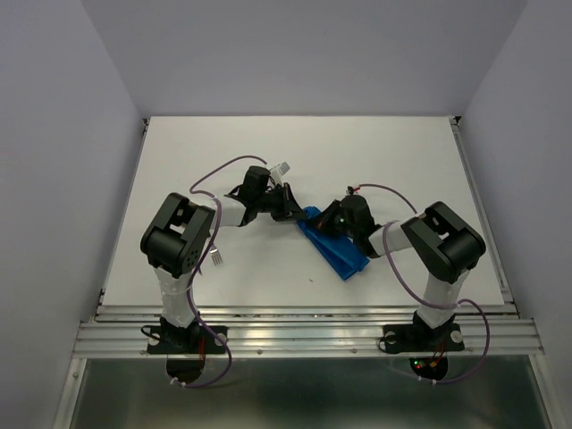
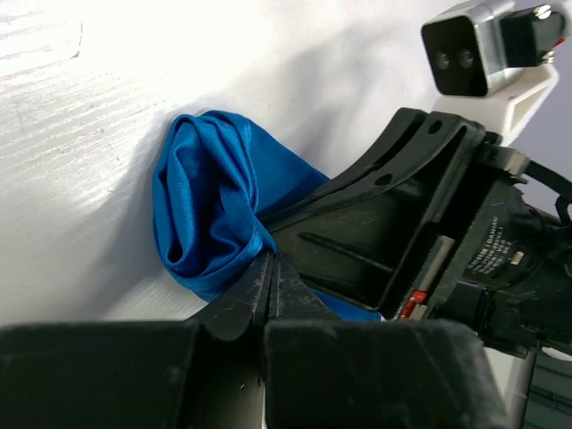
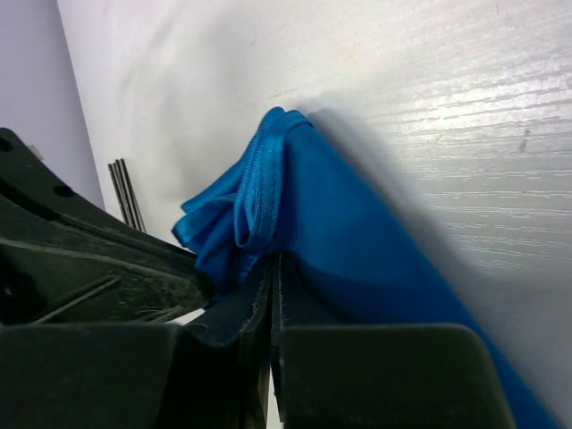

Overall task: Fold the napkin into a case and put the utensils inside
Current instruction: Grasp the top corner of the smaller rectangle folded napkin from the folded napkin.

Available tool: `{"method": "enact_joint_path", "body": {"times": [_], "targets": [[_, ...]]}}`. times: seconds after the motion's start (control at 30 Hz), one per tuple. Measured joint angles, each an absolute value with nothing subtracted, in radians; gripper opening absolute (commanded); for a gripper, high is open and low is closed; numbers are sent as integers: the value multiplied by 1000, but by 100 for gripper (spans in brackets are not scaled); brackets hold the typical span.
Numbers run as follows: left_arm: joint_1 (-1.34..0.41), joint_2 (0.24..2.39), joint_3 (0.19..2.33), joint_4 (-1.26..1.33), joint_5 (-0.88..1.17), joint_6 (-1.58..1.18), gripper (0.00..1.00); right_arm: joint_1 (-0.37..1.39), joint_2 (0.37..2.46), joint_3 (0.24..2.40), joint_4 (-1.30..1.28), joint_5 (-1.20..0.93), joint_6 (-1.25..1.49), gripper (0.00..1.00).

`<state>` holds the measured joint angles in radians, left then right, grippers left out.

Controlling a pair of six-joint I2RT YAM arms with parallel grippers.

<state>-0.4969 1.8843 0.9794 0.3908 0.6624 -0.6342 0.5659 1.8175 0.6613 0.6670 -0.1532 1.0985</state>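
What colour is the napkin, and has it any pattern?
The napkin is plain bright blue, without pattern; the left wrist view shows it best.

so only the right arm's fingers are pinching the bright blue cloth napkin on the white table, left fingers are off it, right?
No. The left fingers are shut on the bright blue cloth napkin too, pinching its bunched end, as the left wrist view shows. The right fingers are pinching it, as you said.

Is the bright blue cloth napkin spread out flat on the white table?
No, the bright blue cloth napkin is bunched into creased folds where the left hand pinches it.
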Motion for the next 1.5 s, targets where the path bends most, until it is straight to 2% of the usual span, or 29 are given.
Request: {"method": "enact_joint_path", "body": {"times": [1.1, 1.27, 1.3, 1.5], "targets": [[-497, 1904, 997, 384, 661, -633, 0, 570, 1874, 728, 664, -167, 1108, 3], [-499, 1904, 1024, 317, 629, -611, 12, 570, 1876, 729, 665, -168, 1108, 2], [-500, 1904, 1031, 306, 620, -606, 17, 570, 1875, 729, 665, -168, 1108, 2], [-505, 1903, 1069, 218, 560, -575, 30, 570, 1875, 729, 665, -168, 1107, 3]]}}
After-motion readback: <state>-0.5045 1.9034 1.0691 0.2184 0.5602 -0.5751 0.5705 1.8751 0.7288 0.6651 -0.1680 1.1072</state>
